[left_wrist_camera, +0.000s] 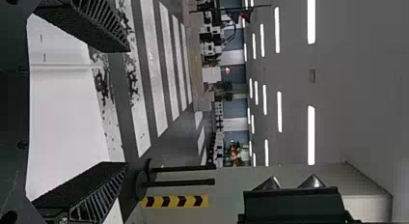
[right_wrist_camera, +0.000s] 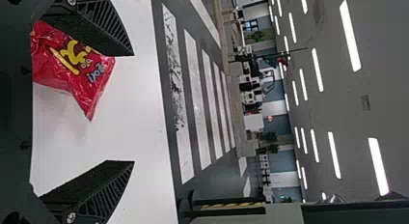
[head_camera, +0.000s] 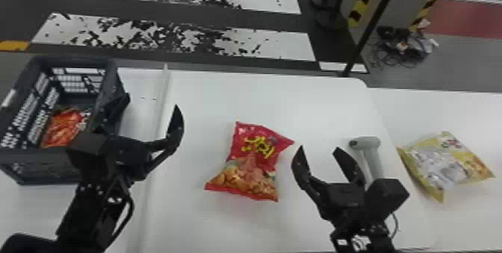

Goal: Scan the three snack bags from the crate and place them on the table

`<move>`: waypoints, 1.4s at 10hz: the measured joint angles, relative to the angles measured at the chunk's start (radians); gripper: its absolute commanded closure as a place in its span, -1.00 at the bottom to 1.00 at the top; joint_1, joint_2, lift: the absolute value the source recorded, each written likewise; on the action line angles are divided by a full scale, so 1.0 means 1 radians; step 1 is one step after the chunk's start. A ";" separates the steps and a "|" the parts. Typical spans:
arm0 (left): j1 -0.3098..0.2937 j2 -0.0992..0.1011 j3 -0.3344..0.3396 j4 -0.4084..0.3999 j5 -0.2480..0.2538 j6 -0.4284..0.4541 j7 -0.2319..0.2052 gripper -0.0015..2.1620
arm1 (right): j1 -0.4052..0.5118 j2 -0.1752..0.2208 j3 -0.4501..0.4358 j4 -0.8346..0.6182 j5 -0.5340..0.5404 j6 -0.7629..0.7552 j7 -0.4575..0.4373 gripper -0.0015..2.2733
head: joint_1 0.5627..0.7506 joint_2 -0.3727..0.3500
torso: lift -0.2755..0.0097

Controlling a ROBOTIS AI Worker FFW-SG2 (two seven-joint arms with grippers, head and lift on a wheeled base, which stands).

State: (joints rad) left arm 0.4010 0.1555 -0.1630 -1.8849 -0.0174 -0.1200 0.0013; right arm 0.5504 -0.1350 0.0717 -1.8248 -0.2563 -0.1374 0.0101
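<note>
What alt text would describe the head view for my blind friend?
A red snack bag lies on a white table between a robot's left fingers and right fingers, both pairs black and open. At left, a dark crate holds an orange bag; at right are a grey scanner and a yellow bag.

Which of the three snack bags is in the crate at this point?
The orange bag, down inside the dark crate; the red bag and the yellow bag both lie outside it.

In the head view, the left gripper [head_camera: 153, 101] is held open at nine o'clock; the right gripper [head_camera: 319, 148], also spread, is aimed from four toward eleven.
</note>
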 measured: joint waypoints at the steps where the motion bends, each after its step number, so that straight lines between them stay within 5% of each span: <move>1: 0.042 0.005 0.034 0.001 0.020 -0.062 -0.007 -0.97 | -0.003 0.001 -0.005 -0.011 -0.020 0.067 0.027 -0.92 | 0.41 -0.10 | 0.50; 3: 0.110 0.008 0.070 0.001 0.049 -0.155 -0.009 -0.97 | -0.010 0.006 -0.034 -0.045 -0.086 0.248 0.088 -0.92 | 0.41 0.00 | 0.50; 8: 0.146 0.000 0.079 0.008 0.065 -0.172 -0.011 -0.96 | -0.094 0.034 -0.191 -0.049 -0.342 0.775 0.331 -0.91 | 0.41 0.16 | 0.50; 14: 0.147 -0.006 0.073 0.007 0.059 -0.152 -0.014 -0.96 | -0.203 0.037 -0.218 0.084 -0.427 0.999 0.420 -0.86 | 0.41 0.27 | 0.50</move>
State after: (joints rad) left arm 0.5476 0.1490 -0.0904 -1.8783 0.0414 -0.2715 -0.0123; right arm 0.3470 -0.0982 -0.1463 -1.7410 -0.6836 0.8617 0.4305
